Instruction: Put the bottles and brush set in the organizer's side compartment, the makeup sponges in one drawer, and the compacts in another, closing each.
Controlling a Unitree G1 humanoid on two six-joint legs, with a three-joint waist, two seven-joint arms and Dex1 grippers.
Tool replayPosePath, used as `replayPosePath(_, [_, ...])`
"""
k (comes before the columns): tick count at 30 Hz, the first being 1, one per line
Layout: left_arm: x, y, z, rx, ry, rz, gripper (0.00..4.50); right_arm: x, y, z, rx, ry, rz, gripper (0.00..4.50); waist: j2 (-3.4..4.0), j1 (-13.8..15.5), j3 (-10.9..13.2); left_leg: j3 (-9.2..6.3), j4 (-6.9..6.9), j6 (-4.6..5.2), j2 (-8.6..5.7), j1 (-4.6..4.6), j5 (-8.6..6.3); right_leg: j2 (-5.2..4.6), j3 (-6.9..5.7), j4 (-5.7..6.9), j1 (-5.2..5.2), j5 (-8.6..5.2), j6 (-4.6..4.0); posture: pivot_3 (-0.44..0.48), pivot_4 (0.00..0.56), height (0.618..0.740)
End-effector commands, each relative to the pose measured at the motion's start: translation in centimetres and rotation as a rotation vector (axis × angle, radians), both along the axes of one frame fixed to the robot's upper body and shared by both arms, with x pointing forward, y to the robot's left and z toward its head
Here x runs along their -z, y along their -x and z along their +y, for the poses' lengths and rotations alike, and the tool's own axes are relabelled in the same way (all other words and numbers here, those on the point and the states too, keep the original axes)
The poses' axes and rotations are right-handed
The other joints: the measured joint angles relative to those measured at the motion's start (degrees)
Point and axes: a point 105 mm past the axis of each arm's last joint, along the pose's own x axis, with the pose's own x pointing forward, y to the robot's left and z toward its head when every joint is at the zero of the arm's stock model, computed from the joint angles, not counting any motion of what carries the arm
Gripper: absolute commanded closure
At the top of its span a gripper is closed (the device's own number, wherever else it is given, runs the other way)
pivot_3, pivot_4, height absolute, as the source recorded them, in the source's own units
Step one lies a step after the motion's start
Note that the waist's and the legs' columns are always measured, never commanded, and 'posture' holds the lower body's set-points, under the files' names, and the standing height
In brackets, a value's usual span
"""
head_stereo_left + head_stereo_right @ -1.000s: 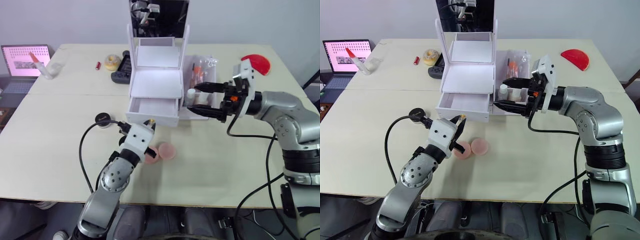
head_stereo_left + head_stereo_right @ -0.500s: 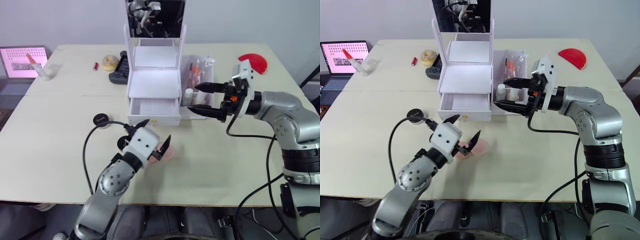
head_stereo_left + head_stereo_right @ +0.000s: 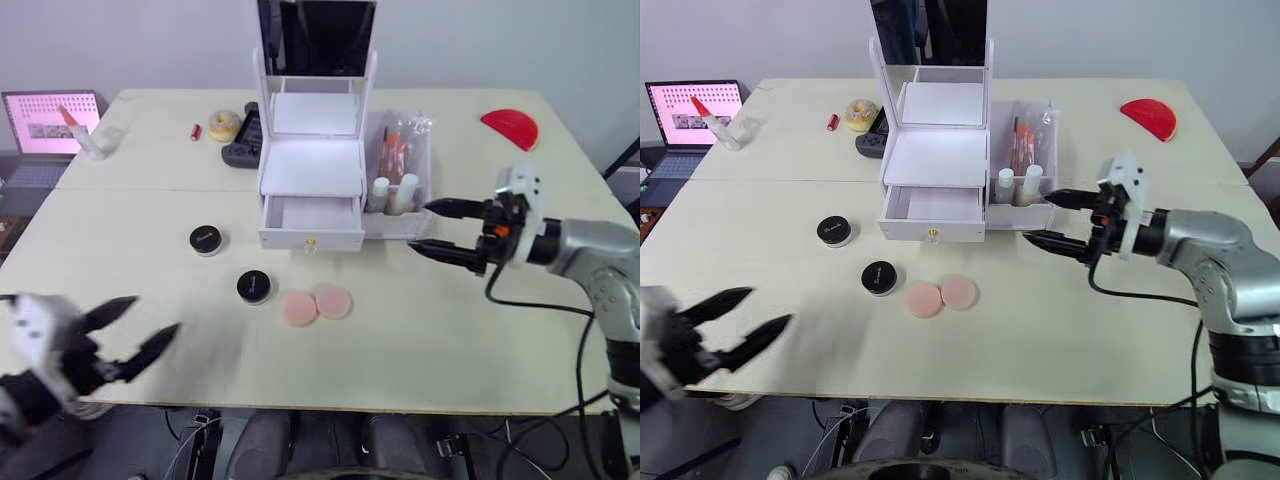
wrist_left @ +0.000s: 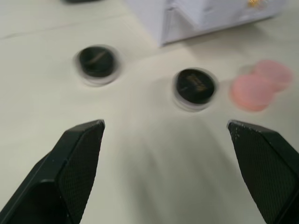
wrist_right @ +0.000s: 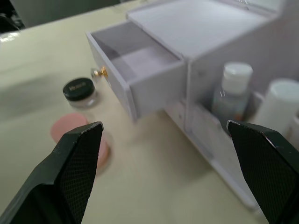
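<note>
**A:** Start big. What fills the middle of the frame?

**B:** The table [image 3: 450, 340], and on it the white organizer [image 3: 312, 165] at upper centre. Its side compartment [image 3: 400, 225] on the right holds the bottles [image 3: 392, 195] and what looks like the brush set [image 3: 392, 150]. One drawer [image 3: 310, 222] stands pulled out and looks empty from here.

**A:** And the arms?

**B:** The right gripper [image 3: 435, 228] hangs at centre right, just beside the side compartment's front corner, fingers spread and holding nothing. The left gripper [image 3: 125, 328] sits at lower left near the table's front edge, also spread and empty.

**A:** Then the loose pieces?

**B:** Two black compacts: one [image 3: 205, 240] left of the drawer, the other [image 3: 254, 287] lower, towards centre. Two pink makeup sponges [image 3: 316, 304] lie touching each other just below the open drawer, right of the lower compact.

**A:** So which arm takes the sponges?

**B:** My judgement: it is close, but the right gripper sits nearer them and the drawer. From it the sponges lie down and to the left; from the left gripper they lie to the right and slightly up, past the lower compact. The pair's long axis runs roughly left to right, so either arm would best take one at a time. The left gripper is nearer the compacts.
</note>
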Motion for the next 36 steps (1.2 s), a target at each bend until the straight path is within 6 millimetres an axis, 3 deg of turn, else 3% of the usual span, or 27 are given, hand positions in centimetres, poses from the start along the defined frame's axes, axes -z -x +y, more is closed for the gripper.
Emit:
replayPosePath(1, [-1.4, 0.2, 4.8, -0.063, -0.039, -0.030, 0.08, -1.5, 0.9, -3.8, 0.099, 0.014, -0.062, 0.00, 0.00, 0.0, 0.0, 0.02, 0.01, 0.02, 0.00, 0.01, -0.01, 0.00, 0.00, -0.04, 0.00, 0.00, 0.00, 0.000, 0.150, 0.740])
replayPosePath(7, [-2.1, -1.5, 7.5, -0.072, -0.041, -0.041, 0.08, 0.9, 2.6, -10.3, 0.314, 0.059, -0.020, 0.00, -0.09, -0.5, -0.1, 0.08, -0.05, 0.05, 0.04, 0.09, -0.02, -0.03, 0.10, -0.04, 0.05, 0.00, 0.01, 0.000, 0.150, 0.740])
replayPosePath(11, [-2.6, -2.6, 7.8, -0.043, -0.051, -0.054, 0.08, 1.4, 3.7, -13.2, 0.409, 0.071, -0.025, 0.00, -0.04, -1.5, -0.1, 0.11, -0.22, 0.04, 0.08, 0.16, -0.02, -0.05, 0.18, -0.01, 0.01, 0.00, 0.01, 0.000, 0.150, 0.740])
replayPosePath(15, [-2.7, -3.3, 7.5, -0.014, -0.056, -0.056, 0.08, 1.8, 4.3, -14.0, 0.435, 0.065, -0.023, 0.00, -0.03, -2.4, -0.1, 0.15, -0.29, 0.03, 0.14, 0.25, -0.02, -0.11, 0.26, 0.00, 0.02, 0.00, 0.01, 0.000, 0.150, 0.740])
replayPosePath(21, [-2.2, -4.1, 6.7, 0.037, -0.059, -0.035, 0.08, 1.9, 4.3, -11.7, 0.387, 0.044, -0.024, 0.00, 0.00, -3.1, -0.1, 0.17, -0.40, 0.03, 0.21, 0.29, -0.03, -0.09, 0.37, 0.01, -0.01, 0.02, 0.03, 0.000, 0.150, 0.740])
replayPosePath(27, [-1.0, -6.2, -0.2, 0.252, -0.011, 0.002, 0.08, 1.3, 4.7, -6.0, 0.231, 0.006, -0.012, 0.00, 0.00, -2.4, -0.1, 0.16, -0.34, 0.02, 0.21, 0.27, -0.03, -0.15, 0.38, 0.01, 0.02, 0.02, 0.03, 0.000, 0.150, 0.740])
replayPosePath(30, [0.4, -7.2, -7.1, 0.436, 0.016, -0.002, 0.08, 1.5, 6.2, -2.0, 0.076, 0.016, 0.038, 0.00, 0.06, -1.5, -0.1, 0.17, -0.32, 0.02, 0.18, 0.25, -0.03, -0.19, 0.39, 0.00, 0.02, 0.03, 0.05, 0.000, 0.150, 0.740])
replayPosePath(34, [1.5, -7.9, -12.5, 0.588, 0.005, -0.014, 0.08, 1.3, 7.3, 0.9, -0.040, 0.026, 0.064, 0.00, -0.01, -1.4, -0.1, 0.12, -0.24, 0.02, 0.11, 0.16, -0.03, -0.18, 0.36, 0.01, -0.01, 0.14, 0.24, 0.000, 0.150, 0.740])
replayPosePath(36, [1.9, -8.3, -14.1, 0.635, -0.006, -0.017, 0.08, 1.2, 7.6, 1.7, -0.070, 0.028, 0.068, 0.00, -0.01, -1.5, -0.1, 0.12, -0.23, 0.02, 0.09, 0.19, -0.02, -0.16, 0.35, 0.04, 0.00, 0.14, 0.23, 0.000, 0.150, 0.740])
